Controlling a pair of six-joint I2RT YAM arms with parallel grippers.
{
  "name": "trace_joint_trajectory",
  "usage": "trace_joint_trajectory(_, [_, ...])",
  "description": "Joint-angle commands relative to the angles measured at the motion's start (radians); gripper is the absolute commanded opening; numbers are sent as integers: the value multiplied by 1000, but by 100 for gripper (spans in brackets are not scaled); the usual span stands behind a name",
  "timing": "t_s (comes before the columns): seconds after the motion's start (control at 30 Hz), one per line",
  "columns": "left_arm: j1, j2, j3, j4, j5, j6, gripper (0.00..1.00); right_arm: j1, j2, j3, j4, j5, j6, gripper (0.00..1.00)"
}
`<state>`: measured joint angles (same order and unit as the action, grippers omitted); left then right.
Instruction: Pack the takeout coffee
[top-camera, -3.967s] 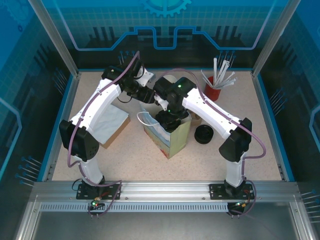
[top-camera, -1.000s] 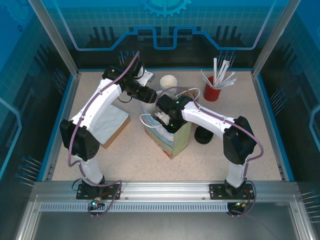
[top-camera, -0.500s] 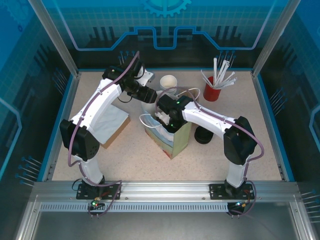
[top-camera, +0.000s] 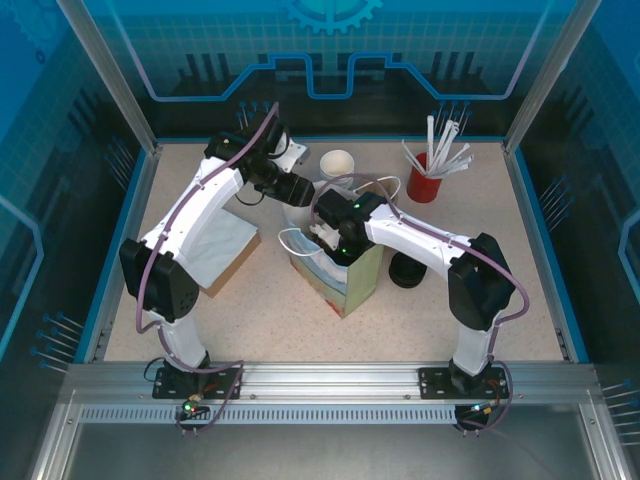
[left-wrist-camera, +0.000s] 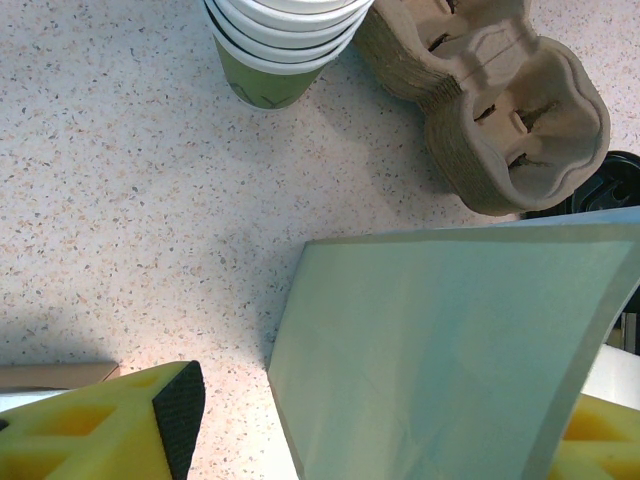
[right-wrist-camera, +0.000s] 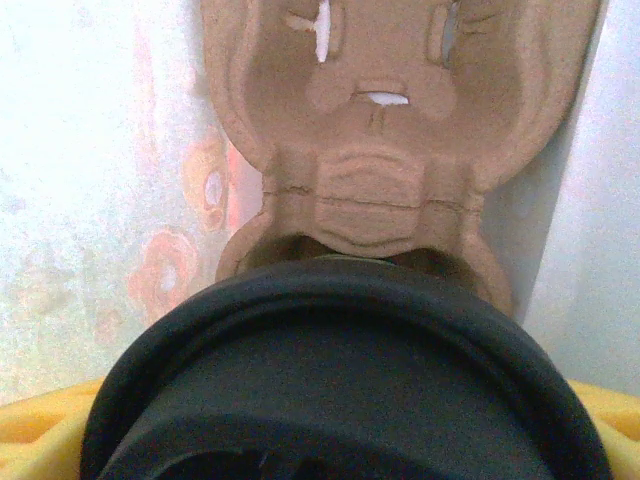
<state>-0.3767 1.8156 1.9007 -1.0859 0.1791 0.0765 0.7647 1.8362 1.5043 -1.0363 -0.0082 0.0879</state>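
**ITEM:** takeout coffee (right-wrist-camera: 340, 385), a small paper cup under a round black plastic lid.
**Handling (judged):** Light if empty; heavier and liable to slosh if filled. The paper wall is thin and dents under a hard squeeze. The lid is slick and could pop off. Best taken around the body just below the lid's rim and kept upright.

**TOP EXTERNAL**
- The paper bag (top-camera: 345, 275) stands open in the middle of the surface (top-camera: 300, 320).
- The right arm (top-camera: 420, 240) reaches in from the right, its wrist bent down into the bag's mouth.
- The left arm (top-camera: 205, 205) stretches to the far side and bends right, its wrist at the bag's far-left corner.
- A stack of lidless cups (top-camera: 337, 162) stands beyond the bag.
- A red cup of white sticks (top-camera: 428, 180) stands at far right.
- Loose black lids (top-camera: 405, 270) lie just right of the bag, and flat bags (top-camera: 215, 250) lie to its left.

**LEFT WRIST**
- The left jaws are open, with the yellow fingers (left-wrist-camera: 100, 430) wide apart.
- The bag's pale-green wall lies between the fingers, and bare surface shows between one finger and the wall's edge.
- Beyond are the cup stack and a stack of pulp carriers (left-wrist-camera: 490, 100).

**RIGHT WRIST**
- The view looks down inside the bag.
- The right jaws appear to grip the coffee: the lid sits between the yellow fingers (right-wrist-camera: 45, 430), though it hides the contact itself.
- The cup hangs upright over the near socket of a pulp carrier (right-wrist-camera: 385, 150) on the bag's floor.
- I cannot tell whether the cup's base is seated.
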Motion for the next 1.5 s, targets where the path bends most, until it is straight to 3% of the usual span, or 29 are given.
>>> trace_joint_trajectory(0.0, [1,-3,13,8,-1,-17,68,0,32,-53,-2,-35,-14,86])
trace_joint_trajectory(0.57, [1,-6,18,3,5,-18,68,-8,26,-40,-10,-37,3,90])
trace_joint_trajectory(0.8, [-1,-27,18,10,40,-29,55,-30,-15,4,-10,-77,53,94])
trace_joint_trajectory(1.23, [-11,-63,18,36,59,-37,22,-43,-27,61,-27,-113,86,100])
trace_joint_trajectory(1.47, [-31,-95,12,61,22,-32,16,-44,-47,83,-30,-110,104,100])
